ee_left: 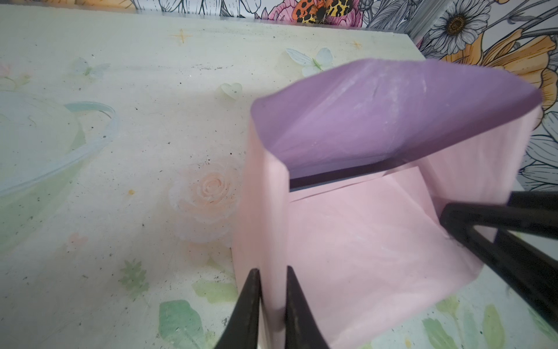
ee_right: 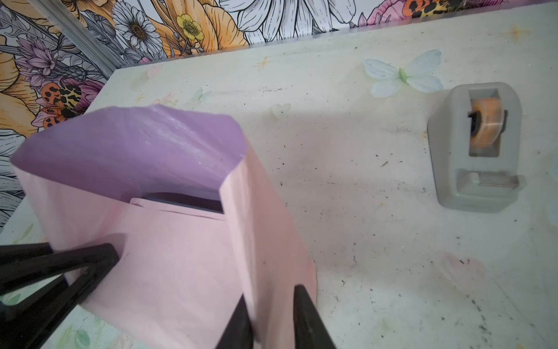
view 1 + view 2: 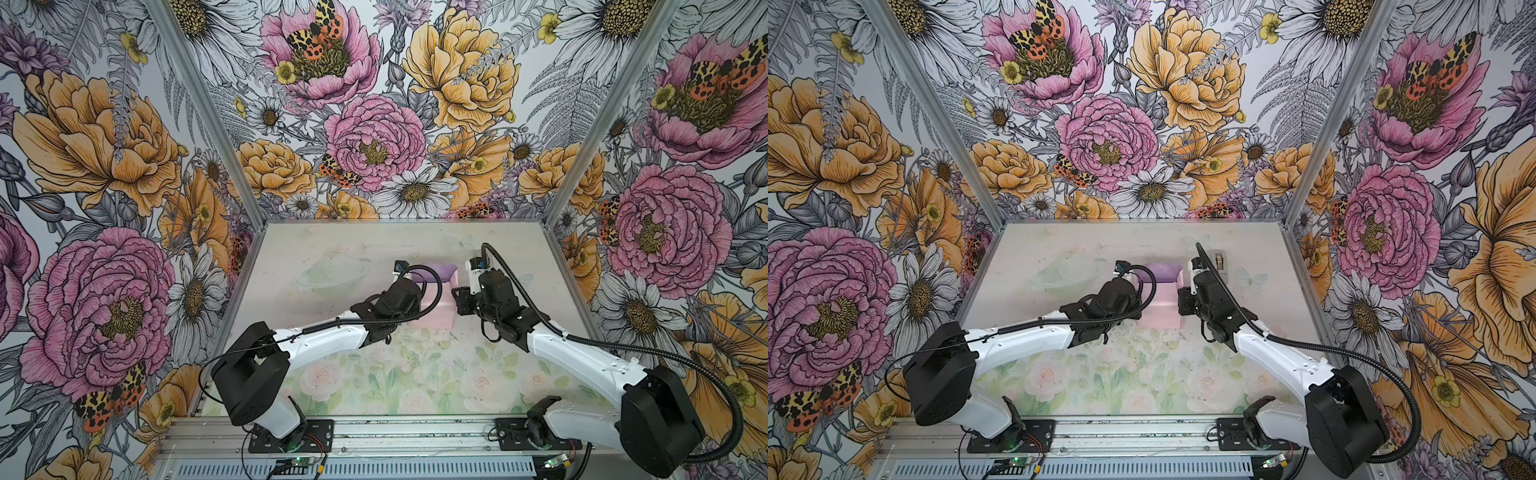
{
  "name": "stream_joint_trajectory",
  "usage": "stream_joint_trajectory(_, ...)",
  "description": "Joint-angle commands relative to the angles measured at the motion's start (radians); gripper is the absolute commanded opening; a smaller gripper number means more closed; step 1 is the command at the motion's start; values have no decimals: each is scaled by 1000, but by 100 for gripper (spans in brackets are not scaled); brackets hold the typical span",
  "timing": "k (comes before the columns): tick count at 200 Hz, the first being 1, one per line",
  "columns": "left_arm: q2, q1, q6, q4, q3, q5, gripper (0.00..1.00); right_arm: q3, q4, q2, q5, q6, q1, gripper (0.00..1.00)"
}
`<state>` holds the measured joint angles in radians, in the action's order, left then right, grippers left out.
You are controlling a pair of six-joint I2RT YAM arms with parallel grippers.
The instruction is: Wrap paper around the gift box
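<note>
**Both claws astride the paper's raised sides**

We see the paper (image 3: 436, 309) folded up into a trough in the middle of the table (image 3: 332, 249), a little toward the back. In both top views one arm stands on either side of it. The pink face makes the floor and the two upright side walls. The lilac face shows on a flap that arches over from the far end.

The box (image 1: 332, 177) sits inside, at the far end of the trough, under that lilac flap. Only a dark strip of it shows in both wrist views; pink paper covers the rest.

The left claw (image 1: 271, 272) straddles the left side wall at its near end, one finger on each face. The gap between the tips is narrow, and the wall fills it. We cannot tell whether the pads press the paper. The right claw (image 2: 270, 291) stands the same way astride the right wall, its tips a little wider apart. Here too we cannot tell whether it grips.

The dispenser (image 2: 474, 148), grey with an orange-tinted roll, stands on the table to the right of the paper, apart from it.
</note>
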<state>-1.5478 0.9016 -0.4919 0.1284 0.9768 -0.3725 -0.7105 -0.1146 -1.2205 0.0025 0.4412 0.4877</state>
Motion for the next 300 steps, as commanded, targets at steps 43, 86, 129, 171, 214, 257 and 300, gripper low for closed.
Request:
stream_joint_trajectory(43,-11,12,26,38,34,-40,16,-23,12,91,-122,6,-29,39)
stream_joint_trajectory(86,-1,13,23,40,29,-39,16,29,4,230,-234,111,-180,40)
stream_joint_trajectory(129,-2,15,19,40,28,-37,16,-1,-9,124,-181,177,-205,39)
stream_joint_trajectory(171,-4,14,16,36,26,-34,16,-51,12,5,-192,129,-150,40)
stream_joint_trajectory(214,-10,14,12,33,26,-28,16,-38,72,-37,-248,116,-116,42)
stream_joint_trajectory(257,-13,13,10,26,24,-22,16,-31,49,-106,-277,91,-104,42)
stream_joint_trajectory(300,-15,7,7,22,25,-18,17,-41,-61,-115,-300,34,-95,43)
